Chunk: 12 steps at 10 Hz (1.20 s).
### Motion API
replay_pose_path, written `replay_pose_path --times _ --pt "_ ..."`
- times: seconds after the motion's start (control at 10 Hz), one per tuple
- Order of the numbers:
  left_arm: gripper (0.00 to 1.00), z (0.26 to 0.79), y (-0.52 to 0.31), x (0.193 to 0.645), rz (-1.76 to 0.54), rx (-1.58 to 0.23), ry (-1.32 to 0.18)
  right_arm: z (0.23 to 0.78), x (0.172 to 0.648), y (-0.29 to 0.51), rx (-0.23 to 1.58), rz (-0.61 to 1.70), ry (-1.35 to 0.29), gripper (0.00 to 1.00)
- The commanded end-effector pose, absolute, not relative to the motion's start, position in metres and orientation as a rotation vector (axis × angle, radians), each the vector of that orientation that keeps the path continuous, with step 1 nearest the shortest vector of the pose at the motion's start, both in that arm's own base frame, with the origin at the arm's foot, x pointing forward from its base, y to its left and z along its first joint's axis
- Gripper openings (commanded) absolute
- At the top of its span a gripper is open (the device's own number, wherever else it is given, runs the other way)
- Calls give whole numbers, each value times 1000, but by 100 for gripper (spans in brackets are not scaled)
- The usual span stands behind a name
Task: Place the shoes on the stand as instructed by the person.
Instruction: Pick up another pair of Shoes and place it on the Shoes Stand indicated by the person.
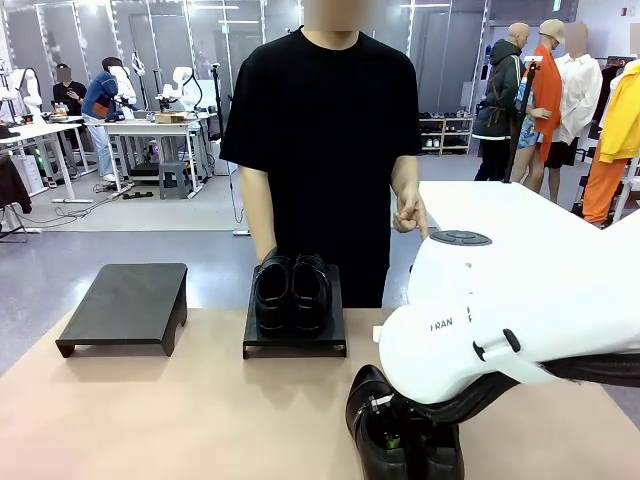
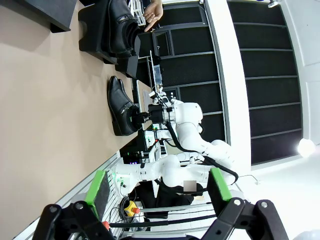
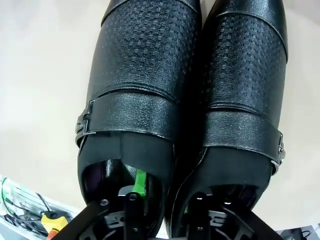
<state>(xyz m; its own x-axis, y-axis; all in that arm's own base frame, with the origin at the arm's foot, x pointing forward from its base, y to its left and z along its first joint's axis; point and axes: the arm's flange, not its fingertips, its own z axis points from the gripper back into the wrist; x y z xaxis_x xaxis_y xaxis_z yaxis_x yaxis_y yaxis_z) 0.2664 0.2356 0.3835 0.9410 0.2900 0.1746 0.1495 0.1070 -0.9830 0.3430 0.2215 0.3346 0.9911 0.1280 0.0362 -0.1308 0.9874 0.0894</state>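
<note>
Black leather dress shoes come in two pairs here, and we find them in different places. One pair sits side by side on the middle stand, toward the far side of the tan counter. A second black stand is off to its left with a bare top, well apart from the first.

The near pair of shoes is on our side of the counter, right of the middle, under the white right arm. From the right wrist we see their embossed uppers and buckled straps, with the toes pointing away from the wrist. The right fingers reach down into the heel openings, one finger in each shoe. They are drawn in against the two inner walls that touch between them, so we read this as a grip on both shoes at once. We cannot tell whether the soles are off the counter.

The left fingers are spread wide with nothing between their green pads, well apart from both pairs.

The person in the black T-shirt stands behind the middle stand, with one hand held low and a finger stretched downward
</note>
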Motion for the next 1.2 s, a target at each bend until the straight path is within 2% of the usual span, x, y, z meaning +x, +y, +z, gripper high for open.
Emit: replay_pose_path --times 0.0,0.4,0.6,1.1 --pt "100 385 233 265 103 -1462 -384 324 305 207 61 94 -68 0" --pt "100 385 233 265 103 -1462 -384 334 308 205 39 83 -84 0" --pt "100 385 233 265 103 -1462 -384 356 312 203 28 35 -82 0" --pt "100 385 233 265 103 -1462 -384 473 328 166 52 10 -261 0"
